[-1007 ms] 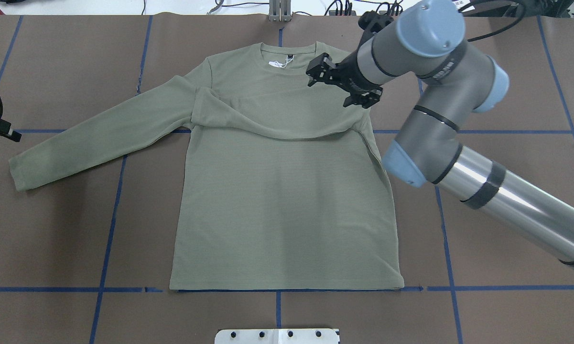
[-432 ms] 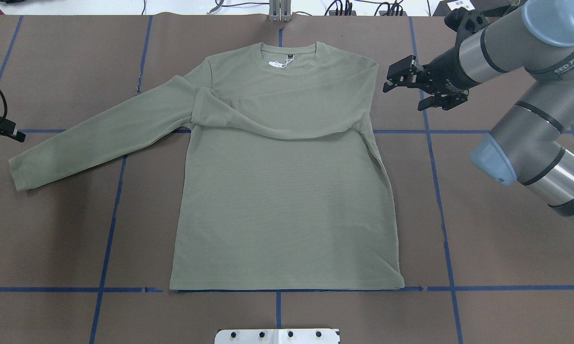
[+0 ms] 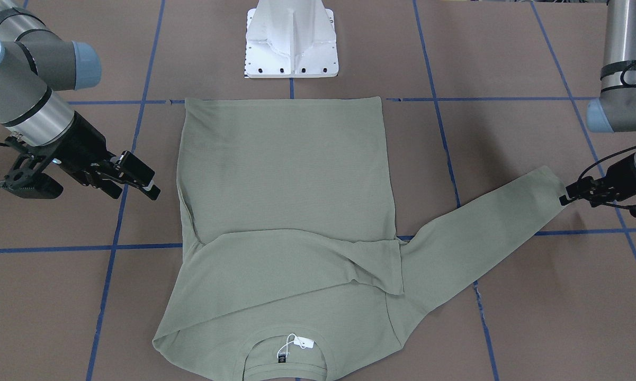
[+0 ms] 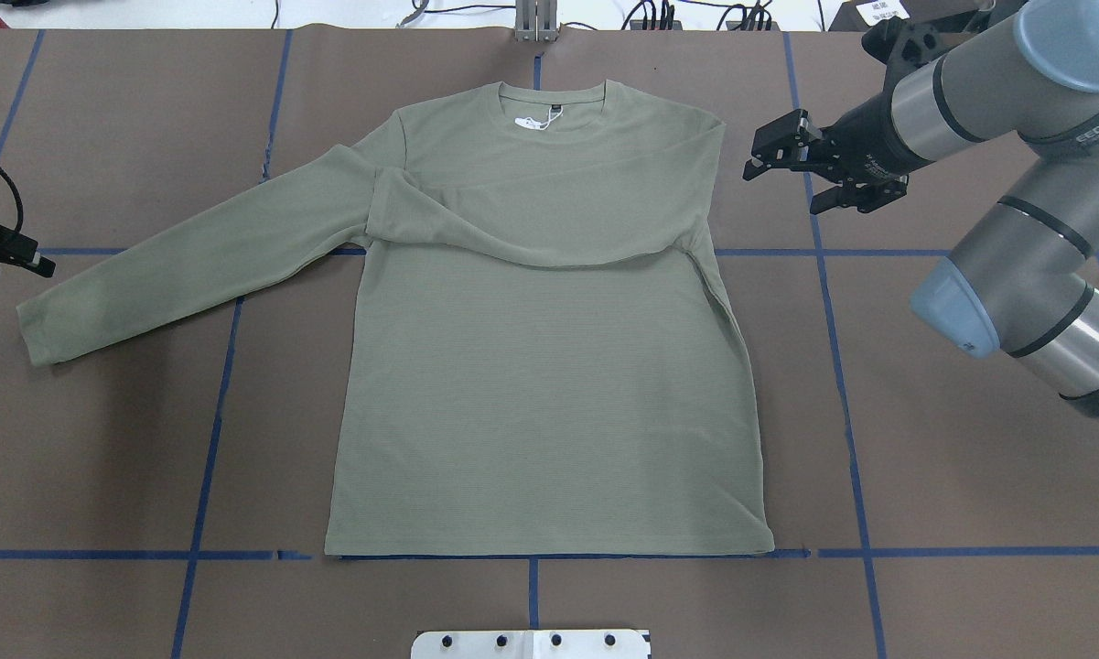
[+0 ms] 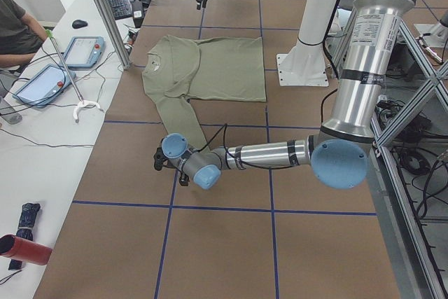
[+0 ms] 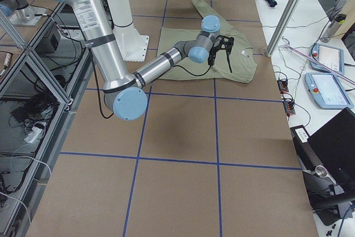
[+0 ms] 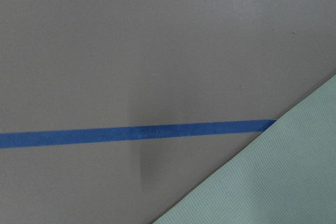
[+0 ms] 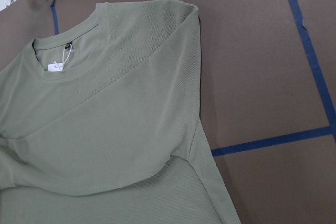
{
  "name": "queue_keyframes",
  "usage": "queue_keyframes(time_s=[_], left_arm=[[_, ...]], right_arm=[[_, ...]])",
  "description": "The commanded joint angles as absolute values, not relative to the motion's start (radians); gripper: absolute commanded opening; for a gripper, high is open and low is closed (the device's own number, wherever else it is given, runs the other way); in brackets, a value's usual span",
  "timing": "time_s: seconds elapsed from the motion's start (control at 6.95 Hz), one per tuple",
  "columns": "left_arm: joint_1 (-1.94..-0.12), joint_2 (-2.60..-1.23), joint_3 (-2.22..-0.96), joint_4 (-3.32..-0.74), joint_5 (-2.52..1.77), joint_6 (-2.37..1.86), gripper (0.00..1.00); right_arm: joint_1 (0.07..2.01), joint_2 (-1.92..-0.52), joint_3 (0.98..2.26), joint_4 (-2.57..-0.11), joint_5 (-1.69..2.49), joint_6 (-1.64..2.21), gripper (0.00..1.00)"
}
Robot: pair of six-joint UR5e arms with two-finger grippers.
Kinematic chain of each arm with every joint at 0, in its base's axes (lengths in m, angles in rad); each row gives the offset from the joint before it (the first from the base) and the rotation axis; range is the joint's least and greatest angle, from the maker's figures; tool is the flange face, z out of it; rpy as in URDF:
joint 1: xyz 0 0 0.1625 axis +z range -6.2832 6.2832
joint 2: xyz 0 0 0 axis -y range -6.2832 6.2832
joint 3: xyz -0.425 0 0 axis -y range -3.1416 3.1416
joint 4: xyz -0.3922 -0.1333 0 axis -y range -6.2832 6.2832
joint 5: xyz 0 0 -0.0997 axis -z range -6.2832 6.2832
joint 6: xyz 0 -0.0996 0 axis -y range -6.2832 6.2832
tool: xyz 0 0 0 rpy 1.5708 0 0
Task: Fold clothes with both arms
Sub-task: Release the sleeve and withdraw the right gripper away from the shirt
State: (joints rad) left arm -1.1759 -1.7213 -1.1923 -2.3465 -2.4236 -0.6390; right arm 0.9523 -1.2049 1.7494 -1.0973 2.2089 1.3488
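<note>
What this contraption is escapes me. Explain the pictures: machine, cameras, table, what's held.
Two robot arms, each with a black two-finger gripper, work at a brown table. Cameras look from behind and above, from across the table, from both ends, and from each wrist. A green long-sleeved shirt lies flat, one sleeve folded over its chest, the other stretched out. The right gripper hangs open beside the shoulder, holding nothing. The left gripper is near the outstretched cuff, open.
</note>
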Motion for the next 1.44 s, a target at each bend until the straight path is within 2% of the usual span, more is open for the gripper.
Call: queue_keyframes(time_s=[0.0,0.14,0.29,0.58,0.72,0.86,1.29], left_arm=[[-1.138,-1.698,-1.195,-2.349,-2.419,-0.641,0.91],[-1.134,-1.698,-1.195,-2.349,-2.418,-0.64,0.9],[-1.131,-1.698,-1.196,-2.347,-2.418,-0.641,0.84],[-1.131,-1.697,-1.198,-2.345,-2.418,-0.641,0.52],[-1.131,-1.692,-1.212,-2.345,-2.416,-0.641,0.33],[-1.131,-1.68,-1.227,-2.345,-2.418,-0.64,0.01],[-1.131,-1.646,-1.305,-2.341,-2.428,-0.641,0.0]], right_arm=[[0.953,-1.206,1.753,-1.098,2.207,1.35,0.99],[0.951,-1.206,1.755,-1.097,2.204,1.35,0.99],[0.953,-1.206,1.756,-1.097,2.201,1.35,0.99],[0.953,-1.207,1.758,-1.097,2.201,1.353,0.99],[0.953,-1.207,1.758,-1.097,2.201,1.354,0.99],[0.951,-1.207,1.758,-1.097,2.2,1.359,0.99],[0.95,-1.207,1.755,-1.097,2.198,1.362,0.99]])
